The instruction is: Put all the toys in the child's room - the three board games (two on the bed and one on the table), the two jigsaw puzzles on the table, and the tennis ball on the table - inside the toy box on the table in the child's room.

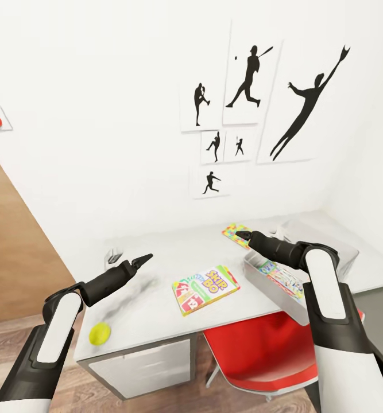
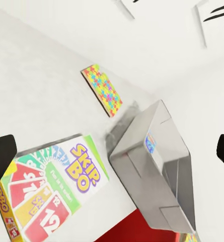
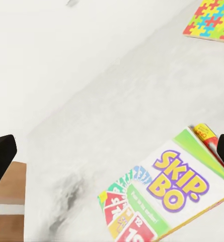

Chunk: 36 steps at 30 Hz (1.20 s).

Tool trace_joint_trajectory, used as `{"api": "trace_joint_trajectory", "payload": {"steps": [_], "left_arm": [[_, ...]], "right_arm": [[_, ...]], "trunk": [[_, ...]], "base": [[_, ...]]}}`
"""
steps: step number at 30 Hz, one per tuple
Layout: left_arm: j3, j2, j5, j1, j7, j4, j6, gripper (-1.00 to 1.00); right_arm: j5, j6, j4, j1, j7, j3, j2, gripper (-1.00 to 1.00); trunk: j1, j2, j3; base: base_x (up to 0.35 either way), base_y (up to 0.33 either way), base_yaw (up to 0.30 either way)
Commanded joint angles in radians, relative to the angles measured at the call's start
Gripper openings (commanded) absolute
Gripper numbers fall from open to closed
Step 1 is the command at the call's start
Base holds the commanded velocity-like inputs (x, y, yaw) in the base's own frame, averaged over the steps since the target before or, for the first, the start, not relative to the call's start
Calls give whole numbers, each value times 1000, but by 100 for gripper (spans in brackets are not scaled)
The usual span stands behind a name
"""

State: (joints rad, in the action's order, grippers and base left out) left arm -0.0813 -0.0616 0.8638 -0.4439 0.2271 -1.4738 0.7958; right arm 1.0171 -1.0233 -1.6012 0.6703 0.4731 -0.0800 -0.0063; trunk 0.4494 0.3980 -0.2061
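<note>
On the pale grey table (image 1: pixel 174 252) lies the Skip-Bo board game (image 1: pixel 205 288) (image 2: pixel 46 191) (image 3: pixel 167 196), near the front edge. A jigsaw puzzle (image 1: pixel 235 233) (image 2: pixel 102 89) (image 3: pixel 212 20) lies farther back. The tennis ball (image 1: pixel 99 333) rests at the table's front left corner. The grey toy box (image 1: pixel 257 274) (image 2: pixel 157 166) stands at the right with colourful flat toys (image 1: pixel 283 279) inside. My left gripper (image 1: pixel 142 260) (image 2: pixel 112 154) hovers open above the table's left part. My right gripper (image 1: pixel 243 234) (image 3: pixel 112 151) hangs open, empty, over the toy box's far left corner.
A red-seated chair (image 1: pixel 260 350) is tucked under the table's front right. White drawers (image 1: pixel 139 364) sit beneath the left end. Baseball silhouette pictures (image 1: pixel 248 80) hang on the white wall behind. Wood flooring (image 1: pixel 7 338) lies to the left.
</note>
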Motion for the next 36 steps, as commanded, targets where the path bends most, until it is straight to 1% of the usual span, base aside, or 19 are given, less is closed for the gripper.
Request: {"api": "trace_joint_trajectory", "payload": {"steps": [1,4,7,8,10,11,13,14,15,16,18,19,21,22,26,27,31,34,36], "left_arm": [[-2,0,-1,-1,4,0,6,100],[-2,0,-2,-1,4,0,5,100],[-3,0,-2,-1,3,1,5,100],[-3,0,-2,-1,3,1,5,100],[-3,0,-2,-1,3,2,5,100],[-3,0,-2,-1,3,2,5,100],[-3,0,-2,-1,3,2,5,100],[-3,0,-2,-1,3,2,5,100],[-3,0,-2,-1,3,2,5,100],[-3,0,-2,-1,3,2,5,100],[-3,0,-2,-1,3,2,5,100],[-3,0,-2,-1,3,2,5,100],[-3,0,-2,-1,3,3,5,100],[-3,0,-2,-1,3,3,5,100],[-3,0,-3,-1,3,3,5,100],[-3,0,-3,-1,3,3,5,100],[-3,0,-3,-1,3,3,5,100],[-3,0,-3,-1,3,3,5,100],[-3,0,-3,-1,3,3,5,100]], "right_arm": [[10,-7,2,3,17,12,0,100],[9,-13,6,5,25,27,0,100],[7,-24,25,9,52,83,2,100],[7,-24,25,9,52,83,2,100],[6,-24,45,12,68,122,3,100],[6,-24,45,12,68,122,3,100],[5,-24,69,14,78,159,6,100],[5,-24,69,14,78,159,6,100],[5,-24,81,16,81,175,8,100],[5,-24,81,16,81,175,8,100],[5,-24,102,22,87,203,10,100],[5,-24,102,22,87,203,10,100],[5,-24,122,27,90,229,12,100],[5,-24,122,27,90,229,12,100],[5,-24,151,35,92,261,14,100],[5,-24,151,35,92,261,14,100],[6,-24,205,50,93,296,17,100],[6,-24,220,54,94,304,19,100],[6,-24,252,65,94,321,25,100]], "trunk": [[1,2,-2],[1,2,-1],[1,2,-1],[1,2,-1],[1,2,-1],[1,2,-1],[1,2,-1],[1,2,-1],[1,2,-1],[1,2,-1],[1,2,-1],[1,2,-1],[1,2,-1],[1,2,-1],[1,2,-1],[1,2,-1],[1,2,-1],[1,2,-1],[1,2,-1]], "base": [[0,0,24],[0,0,21],[0,0,12],[0,0,10],[0,0,7],[0,0,6],[0,0,4],[0,0,4],[0,0,3],[0,0,3],[0,0,2],[0,0,2],[0,0,1],[0,0,1],[0,0,1],[0,0,0],[0,0,0],[0,0,0],[0,0,0]]}}
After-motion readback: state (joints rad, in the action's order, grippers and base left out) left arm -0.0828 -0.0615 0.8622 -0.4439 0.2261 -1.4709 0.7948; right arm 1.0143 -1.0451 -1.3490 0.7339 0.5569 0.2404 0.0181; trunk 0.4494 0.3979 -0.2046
